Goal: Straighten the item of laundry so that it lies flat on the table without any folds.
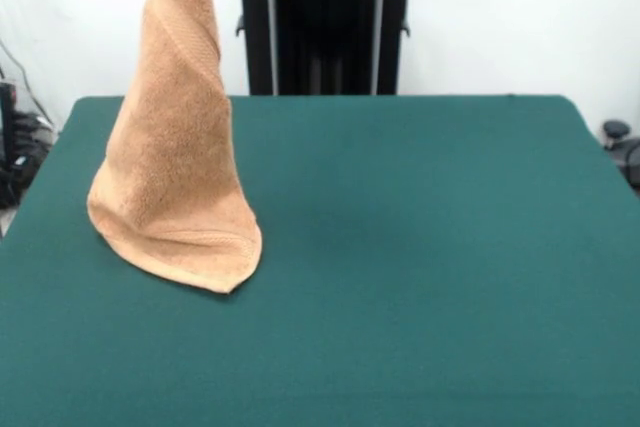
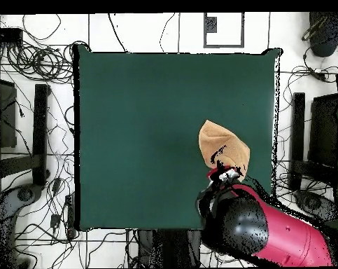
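The orange-tan towel hangs in a tall cone from above the top edge of the front view. Its lower hem rests bunched on the green table, at the left in this view. The gripper is out of frame in the front view. In the overhead view the gripper sits at the end of the red and black arm, right over the towel, and holds its top end up. The towel lies near the right edge of the table in that view. The towel does not hide the fingers.
The black pedestal stands behind the table's far edge. Cables and dark stands lie on the floor round the table in the overhead view. A dark object sits off the table's right side.
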Controlling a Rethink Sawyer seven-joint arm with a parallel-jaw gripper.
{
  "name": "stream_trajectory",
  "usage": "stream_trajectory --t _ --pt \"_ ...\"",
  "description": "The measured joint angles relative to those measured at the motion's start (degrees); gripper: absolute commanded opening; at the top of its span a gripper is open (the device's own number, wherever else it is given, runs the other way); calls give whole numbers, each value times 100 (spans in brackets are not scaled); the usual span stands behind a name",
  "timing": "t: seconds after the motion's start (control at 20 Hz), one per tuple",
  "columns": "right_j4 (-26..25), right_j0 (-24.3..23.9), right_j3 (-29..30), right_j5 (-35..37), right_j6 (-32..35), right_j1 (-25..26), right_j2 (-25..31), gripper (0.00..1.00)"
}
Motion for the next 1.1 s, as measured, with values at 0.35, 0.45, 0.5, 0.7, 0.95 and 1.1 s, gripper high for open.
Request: stream_trajectory --t 0.35,0.45,0.5,0.7,0.95,1.1 --pt "46 -6 -11 219 0 -140 -1 0" --pt "117 5 -17 314 0 -183 -2 0" --pt "168 33 -25 407 0 -217 -2 0" --pt "458 317 -80 974 0 -373 -20 0" --pt "657 928 -216 1662 122 -524 -104 0" --pt "798 1227 -285 1925 294 -556 -134 0"
